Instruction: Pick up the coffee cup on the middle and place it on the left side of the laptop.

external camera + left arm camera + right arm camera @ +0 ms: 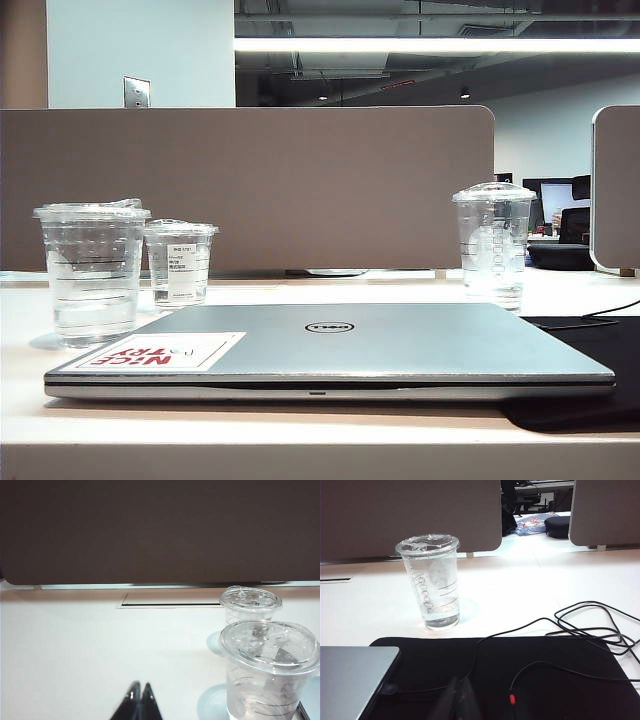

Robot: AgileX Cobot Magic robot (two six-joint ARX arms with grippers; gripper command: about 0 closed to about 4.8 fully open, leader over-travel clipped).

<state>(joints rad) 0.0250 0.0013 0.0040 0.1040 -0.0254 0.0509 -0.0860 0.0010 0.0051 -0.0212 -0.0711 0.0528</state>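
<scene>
The coffee cup [93, 272] is a clear plastic tumbler of medium height with a flat, crinkled clear lid and faint horizontal ridge lines around its wall; it carries no label. In the exterior view it stands upright on the white desk [300, 430] at the left, just beside the left rear corner of the laptop [330, 350]. The laptop is a slim silver-grey machine lying closed and flat, with a round logo in the middle of its lid and a white sticker [165, 352] with red lettering near its left front corner.

Just behind and to the right of the coffee cup is a shorter clear cup [180, 262] with a white label. A taller clear cup [493, 243] with a domed lid stands well apart from them, behind the laptop's right rear corner. The laptop's right end rests on a black mat [520, 675], across which thin black cables [590, 625] run.

The left tool [139, 700] sits high over bare desk, its two dark fingers pressed together and holding nothing; the coffee cup [269, 670] is near it to one side, untouched. The right tool [460, 697] hangs over the black mat, its fingers likewise together and empty, with the taller cup [432, 582] beyond it.
</scene>
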